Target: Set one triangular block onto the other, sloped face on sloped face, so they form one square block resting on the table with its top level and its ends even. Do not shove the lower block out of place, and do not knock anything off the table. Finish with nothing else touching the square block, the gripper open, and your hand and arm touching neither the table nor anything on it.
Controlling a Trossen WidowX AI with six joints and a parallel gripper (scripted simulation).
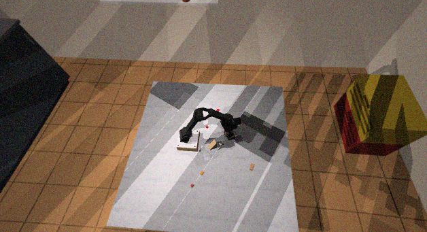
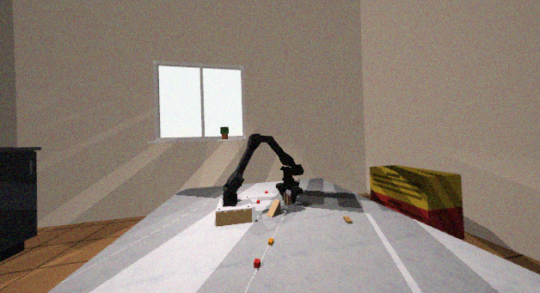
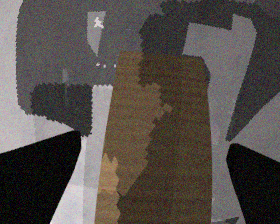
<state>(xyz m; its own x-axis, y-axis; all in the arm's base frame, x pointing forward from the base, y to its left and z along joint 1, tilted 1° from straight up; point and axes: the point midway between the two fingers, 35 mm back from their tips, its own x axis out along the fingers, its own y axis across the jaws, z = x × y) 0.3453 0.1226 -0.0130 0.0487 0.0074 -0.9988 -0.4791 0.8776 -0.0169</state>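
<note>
Jaws wide astride triangular block (image 3: 157,163), wrist view only

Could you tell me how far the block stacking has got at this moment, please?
Nothing is stacked yet. The gripper is down around one triangular block, jaws open and not yet gripping. The other triangular block sits apart near the base. Gripping, lifting, mating the slopes and releasing remain.

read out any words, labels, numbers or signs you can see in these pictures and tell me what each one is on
None can be read in any view.
Yellow and red crate: dark stripes on its yellow side, only a pattern, no letters that can be made out.
Wooden block between the open gripper fingers: plain faces.
Arm's wooden base, the other wooden block and the small red cube: no markings visible.
</note>
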